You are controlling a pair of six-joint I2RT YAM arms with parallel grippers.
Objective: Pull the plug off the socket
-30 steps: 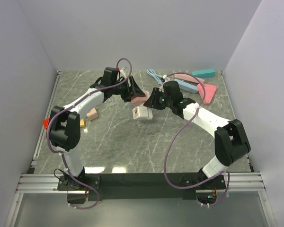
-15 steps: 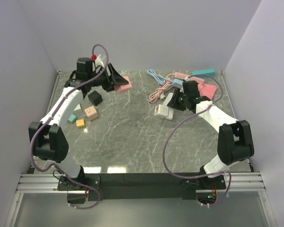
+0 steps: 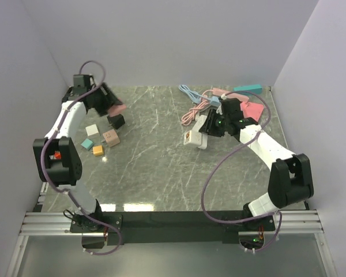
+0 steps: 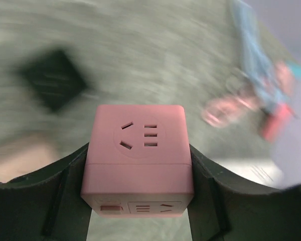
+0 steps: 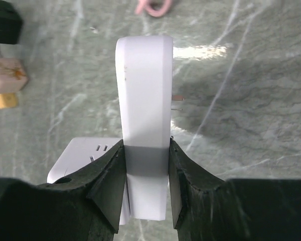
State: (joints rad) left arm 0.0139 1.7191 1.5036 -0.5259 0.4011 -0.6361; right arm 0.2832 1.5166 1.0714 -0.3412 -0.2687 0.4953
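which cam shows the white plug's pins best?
Right wrist: the plug stands mid-frame in the right gripper, its pins sticking out bare on one side. Top view shows only a small white block, pins too small to see. Left wrist shows just the pink socket, no plug.

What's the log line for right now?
left gripper: shut on pink socket | right gripper: shut on white plug | prongs: bare | plug and socket: apart | pull: done
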